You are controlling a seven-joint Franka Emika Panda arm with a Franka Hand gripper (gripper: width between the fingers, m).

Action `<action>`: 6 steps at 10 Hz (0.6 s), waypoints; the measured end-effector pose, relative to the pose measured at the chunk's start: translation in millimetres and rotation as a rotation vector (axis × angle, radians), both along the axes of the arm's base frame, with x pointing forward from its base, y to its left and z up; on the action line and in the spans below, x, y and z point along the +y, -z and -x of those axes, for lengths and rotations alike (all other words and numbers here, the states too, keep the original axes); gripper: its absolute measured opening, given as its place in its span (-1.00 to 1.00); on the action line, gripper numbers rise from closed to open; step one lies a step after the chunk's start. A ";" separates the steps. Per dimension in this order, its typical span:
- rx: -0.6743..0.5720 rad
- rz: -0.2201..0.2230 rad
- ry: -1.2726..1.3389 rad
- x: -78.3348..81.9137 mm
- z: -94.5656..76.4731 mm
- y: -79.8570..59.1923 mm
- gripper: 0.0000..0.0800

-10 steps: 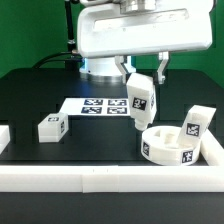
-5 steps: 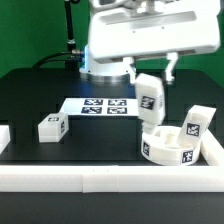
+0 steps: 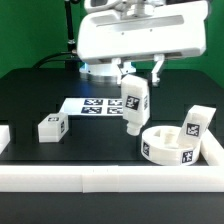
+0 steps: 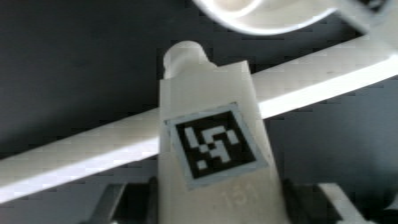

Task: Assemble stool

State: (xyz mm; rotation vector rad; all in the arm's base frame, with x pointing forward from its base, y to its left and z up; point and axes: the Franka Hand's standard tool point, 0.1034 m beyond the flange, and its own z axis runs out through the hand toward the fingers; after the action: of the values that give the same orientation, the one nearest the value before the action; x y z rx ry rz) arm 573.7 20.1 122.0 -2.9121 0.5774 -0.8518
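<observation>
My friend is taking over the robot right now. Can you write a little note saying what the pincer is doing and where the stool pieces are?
The pincer is shut on one white blocky plastic leg with a square tag, held nearly upright beside the seat, on the exterior view's left of it.
The round white plastic seat sits recess-up on the black table; one leg looks fitted to it.
The second leg stands slanted in the seat, on the exterior view's right.
The third leg lies on the table at the exterior view's left.
Done: one leg fitted, another picked up.
Left: join the other two legs to the seat.
</observation>
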 end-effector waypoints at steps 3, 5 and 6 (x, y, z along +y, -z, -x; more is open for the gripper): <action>-0.012 -0.040 0.023 -9.4 8.6 5.5 -0.19; -0.011 -0.040 0.021 -9.2 8.6 6.1 -0.19; -0.011 -0.041 0.020 -7.3 8.7 6.1 -0.19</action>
State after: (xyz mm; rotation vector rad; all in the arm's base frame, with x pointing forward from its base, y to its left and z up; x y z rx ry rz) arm 565.0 12.8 115.9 -2.8679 0.6161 -0.8472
